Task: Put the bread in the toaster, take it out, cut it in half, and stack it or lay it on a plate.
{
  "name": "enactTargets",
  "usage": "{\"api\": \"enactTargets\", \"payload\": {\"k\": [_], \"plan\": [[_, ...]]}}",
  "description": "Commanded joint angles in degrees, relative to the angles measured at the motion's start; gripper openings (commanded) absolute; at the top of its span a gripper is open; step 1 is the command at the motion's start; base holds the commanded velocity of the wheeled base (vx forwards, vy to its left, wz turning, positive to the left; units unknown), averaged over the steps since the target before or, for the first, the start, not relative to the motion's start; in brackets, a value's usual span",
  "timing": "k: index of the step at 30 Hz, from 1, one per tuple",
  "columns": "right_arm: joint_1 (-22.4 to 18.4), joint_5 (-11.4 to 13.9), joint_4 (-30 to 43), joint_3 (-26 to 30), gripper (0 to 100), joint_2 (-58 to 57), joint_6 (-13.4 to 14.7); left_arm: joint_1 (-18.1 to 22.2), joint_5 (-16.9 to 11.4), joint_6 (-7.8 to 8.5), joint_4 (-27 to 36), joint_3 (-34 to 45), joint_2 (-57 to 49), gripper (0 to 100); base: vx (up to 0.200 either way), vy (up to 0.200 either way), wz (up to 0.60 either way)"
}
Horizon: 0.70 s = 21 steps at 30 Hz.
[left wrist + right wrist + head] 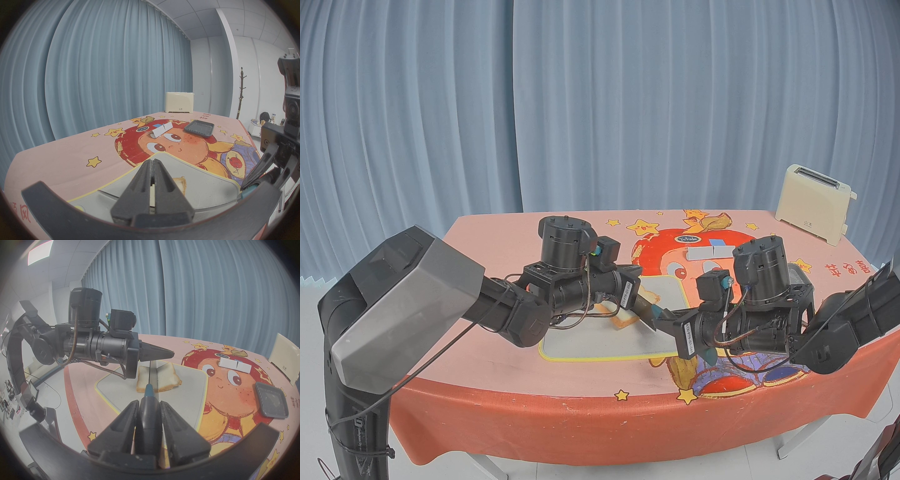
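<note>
A slice of bread [620, 320] [167, 377] lies on the pale cutting board [584, 344] [187, 396]. My right gripper [670, 320] [149, 404] is shut on a knife [149, 390] with a dark and teal handle. The blade, seen edge-on, runs across the middle of the slice. My left gripper [647, 314] [153, 170] [170, 354] is shut with nothing in it. Its tip sits just over the bread's far side and crosses above the blade. Whether it touches the bread I cannot tell. The cream toaster [814, 203] [179, 102] stands at the table's far right corner.
A dark rectangular plate [199, 128] [271, 395] lies right of the board, largely behind my right arm in the head view. A small white and blue box [709, 251] [162, 128] sits beyond the board. The orange printed cloth [506, 250] covers the table.
</note>
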Motion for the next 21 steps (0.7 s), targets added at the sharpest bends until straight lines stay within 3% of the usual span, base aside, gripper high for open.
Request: {"api": "enactTargets", "payload": {"k": [1, 21], "plan": [[-0.09, -0.01, 0.12, 0.17, 0, 0.06, 0.0, 0.0, 0.0, 0.02, 0.02, -0.21, 0.45, 0, 0.0, 0.0, 0.0], [-0.27, -0.01, -0.5, 0.52, 0, 0.59, 0.0, -0.17, 0.09, 0.02, 0.28, -2.94, 0.36, 0, 0.0, 0.0, 0.0]]}}
